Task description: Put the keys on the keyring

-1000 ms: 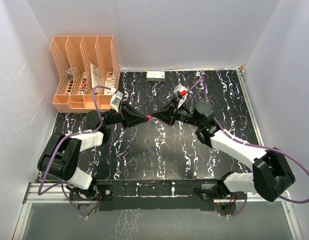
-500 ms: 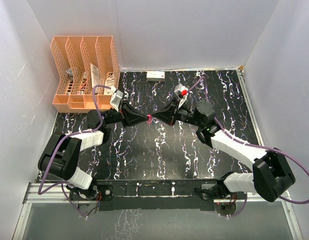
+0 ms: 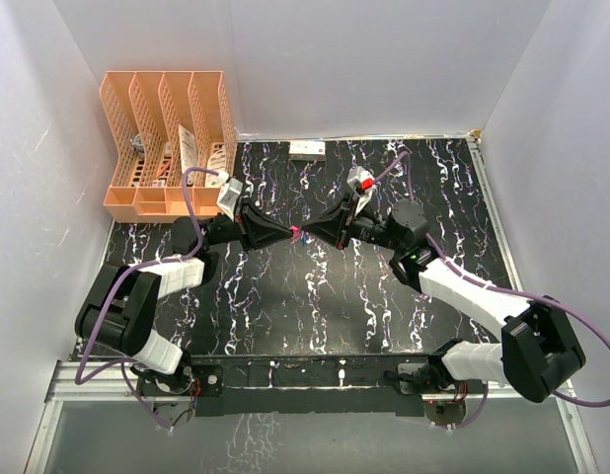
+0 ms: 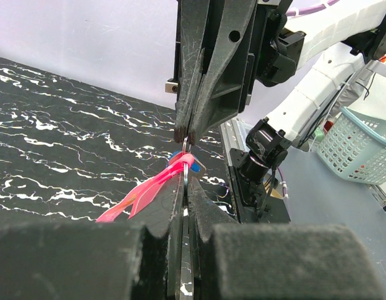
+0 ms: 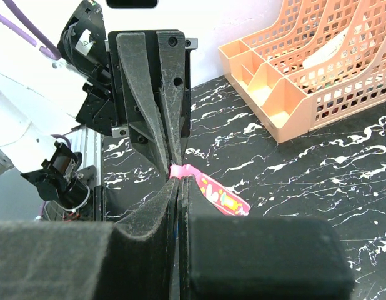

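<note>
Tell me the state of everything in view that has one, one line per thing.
left end effector: shut on the keyring.
right end effector: shut, tip to tip with the left one; what it pinches is unclear.
keyring: held aloft, strap dangling loose.
blue key: at the ring; threaded or not, cannot tell.
file organizer: upright, slots partly filled.

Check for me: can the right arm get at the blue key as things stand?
Probably yes. The blue key sits by the ring, just beside the right fingers, nothing between. Those fingers are shut, though, so they must open first.
</note>
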Tool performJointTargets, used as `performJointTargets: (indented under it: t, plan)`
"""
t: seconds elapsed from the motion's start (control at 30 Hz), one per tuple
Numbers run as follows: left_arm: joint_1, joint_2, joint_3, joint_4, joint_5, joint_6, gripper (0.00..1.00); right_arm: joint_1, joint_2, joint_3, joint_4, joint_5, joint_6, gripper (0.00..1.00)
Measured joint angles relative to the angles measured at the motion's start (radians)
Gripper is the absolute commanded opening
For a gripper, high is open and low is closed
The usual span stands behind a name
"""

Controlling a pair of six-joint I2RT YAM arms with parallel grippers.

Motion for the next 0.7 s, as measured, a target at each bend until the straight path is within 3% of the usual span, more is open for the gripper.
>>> performJointTargets:
  t: [0.7]
  plan:
    - [0.000, 0.000, 0.005, 0.000, 0.002, -0.002, 0.00, -0.007, 0.016, 0.000, 0.027, -0.018, 0.004, 0.00]
